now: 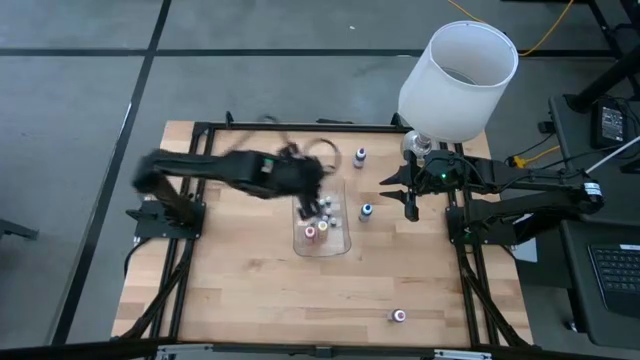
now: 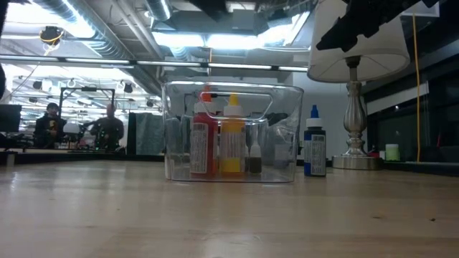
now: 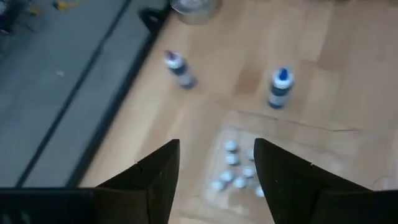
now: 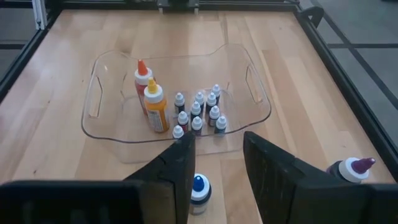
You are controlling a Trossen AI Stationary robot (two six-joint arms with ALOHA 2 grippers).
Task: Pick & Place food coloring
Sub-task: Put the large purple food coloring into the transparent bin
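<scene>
A clear plastic tray sits mid-table. It holds a red bottle, an orange bottle and several tiny food coloring bottles, all upright. My left gripper hangs open above the tray, over the tiny bottles. My right gripper is open near the table's right edge. It faces a blue-capped bottle that stands just right of the tray.
A purple-capped bottle stands beyond the tray toward the far edge, and another small bottle stands near the near edge. A lamp with a big white shade occupies the far right corner. People show in the room behind.
</scene>
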